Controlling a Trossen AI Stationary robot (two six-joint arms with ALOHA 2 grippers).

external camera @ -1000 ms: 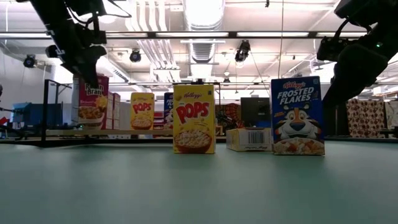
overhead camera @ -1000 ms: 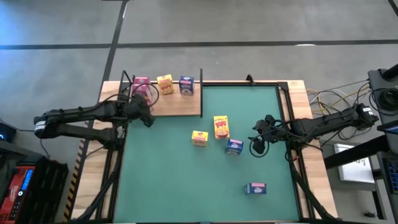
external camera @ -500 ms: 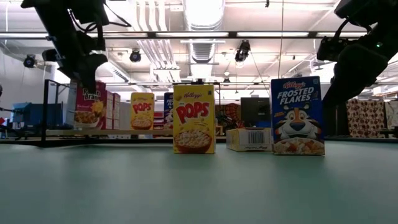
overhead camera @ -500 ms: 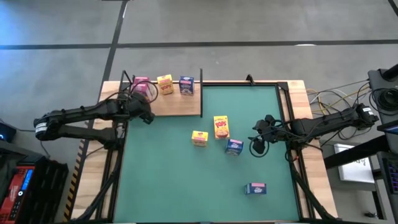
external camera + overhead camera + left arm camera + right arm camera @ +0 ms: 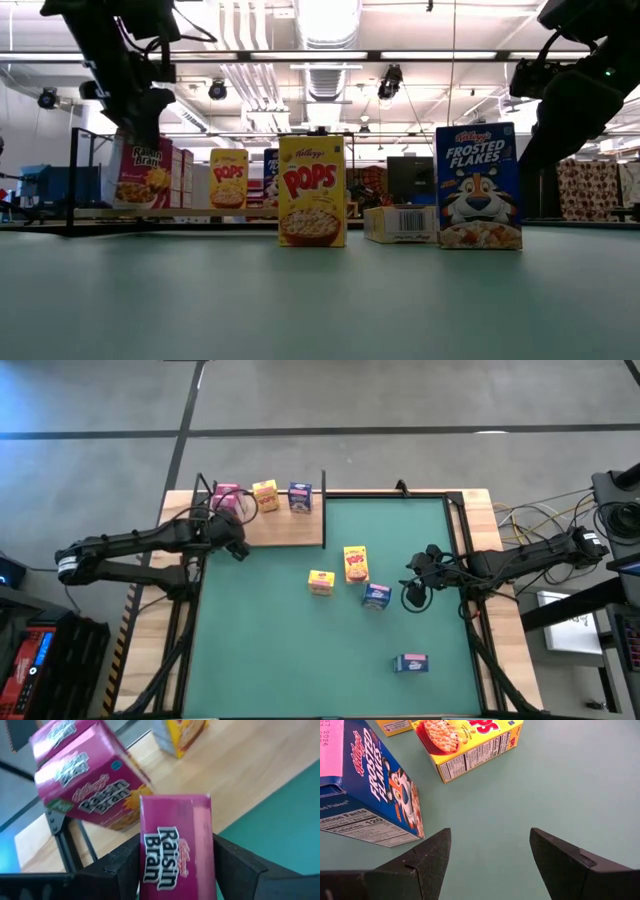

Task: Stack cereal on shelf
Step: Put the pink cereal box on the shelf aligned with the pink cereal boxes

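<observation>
A pink Raisin Bran box (image 5: 176, 845) is seen between the fingers of the left gripper (image 5: 232, 538) at the shelf's (image 5: 290, 532) left end, though whether it is still pinched cannot be told. A second Raisin Bran box (image 5: 226, 495), a yellow Pops box (image 5: 265, 495) and a blue box (image 5: 300, 496) are lined along the shelf's far edge. The right gripper (image 5: 490, 857) is held spread wide over the green mat (image 5: 300, 660), just right of a Frosted Flakes box (image 5: 376, 596).
</observation>
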